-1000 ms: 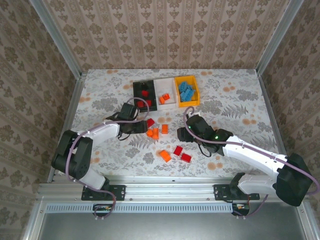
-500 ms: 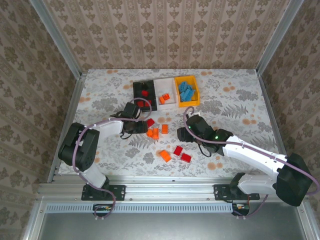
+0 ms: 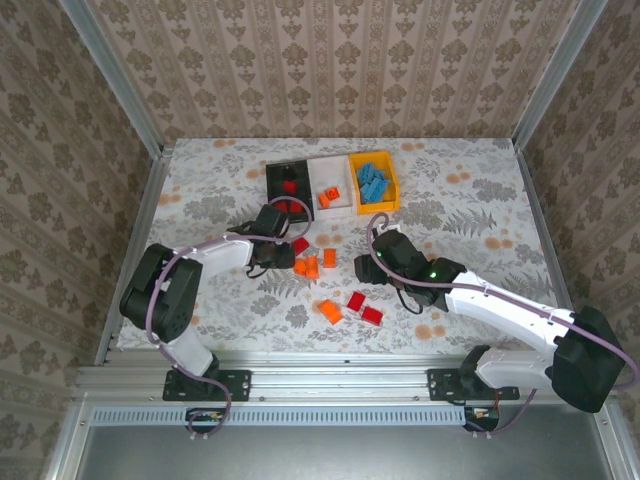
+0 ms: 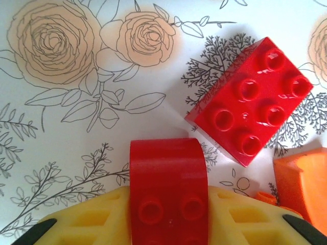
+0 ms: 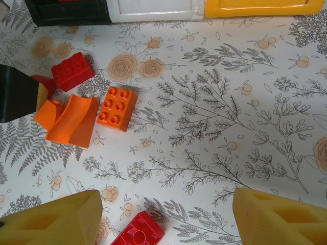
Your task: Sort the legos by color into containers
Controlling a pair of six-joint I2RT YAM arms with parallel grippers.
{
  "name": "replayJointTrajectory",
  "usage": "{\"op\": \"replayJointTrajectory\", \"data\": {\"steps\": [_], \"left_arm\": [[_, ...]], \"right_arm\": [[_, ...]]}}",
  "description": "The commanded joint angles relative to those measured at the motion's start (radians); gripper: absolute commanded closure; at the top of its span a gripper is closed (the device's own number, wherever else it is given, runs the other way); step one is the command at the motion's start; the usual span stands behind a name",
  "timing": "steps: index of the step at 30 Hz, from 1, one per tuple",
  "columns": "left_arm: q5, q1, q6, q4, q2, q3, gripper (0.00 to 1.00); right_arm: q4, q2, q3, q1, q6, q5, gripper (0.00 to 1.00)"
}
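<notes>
**A:** Left wrist view first. What have the left fingers point(image 4: 87, 224) got?

**B:** They are clenched on a curved red brick point(image 4: 168, 173), one pad on each side, low over the table point(image 4: 61, 153). A red six-stud brick point(image 4: 250, 99) lies loose at its 1 o'clock, and an orange piece point(image 4: 304, 178) at 3 o'clock.

**A:** Where should the red one go?

**B:** From above, the black bin point(image 3: 272, 180) sits at 12 o'clock from that grip and holds red. Next to it, the white bin point(image 3: 338, 170) holds orange and the orange-yellow bin point(image 3: 394, 195) holds blue. So I'd say black.

**A:** And the right fingers point(image 5: 281, 214)?

**B:** They are spread wide and hold nothing. They hover with a small red brick point(image 5: 138, 232) between them at 6 o'clock. My guess is they are parked clear of the left arm's path and lined up for that brick.
</notes>
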Motion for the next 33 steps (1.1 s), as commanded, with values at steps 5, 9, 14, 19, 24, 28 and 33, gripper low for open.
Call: {"op": "replayJointTrajectory", "data": {"steps": [5, 9, 14, 19, 24, 28, 33], "left_arm": [[-0.034, -0.021, 0.032, -0.115, -0.115, 0.108, 0.62], [-0.052, -0.001, 0.058, -0.154, -0.089, 0.238, 0.60], [-0.024, 0.058, 0.087, -0.249, 0.153, 0.558, 0.63], [-0.019, 0.107, 0.101, -0.355, 0.380, 0.838, 0.64], [-0.021, 0.129, 0.095, -0.383, 0.454, 0.939, 0.58], [0.069, 0.123, 0.101, -0.356, 0.419, 0.943, 0.32], [0.191, 0.092, 0.093, -0.267, 0.236, 0.835, 0.22]], "right_arm": [[-0.004, -0.032, -0.014, 0.005, -0.014, 0.044, 0.30], [0.015, -0.037, -0.027, -0.004, -0.016, 0.048, 0.30], [0.030, -0.020, -0.034, -0.012, -0.015, 0.037, 0.30], [0.006, -0.044, -0.043, -0.033, -0.034, 0.044, 0.30], [-0.002, -0.046, -0.036, -0.058, -0.056, 0.025, 0.29], [0.018, -0.003, -0.016, -0.060, -0.060, 0.010, 0.29], [0.057, 0.049, 0.009, -0.056, -0.041, -0.032, 0.29]]}}
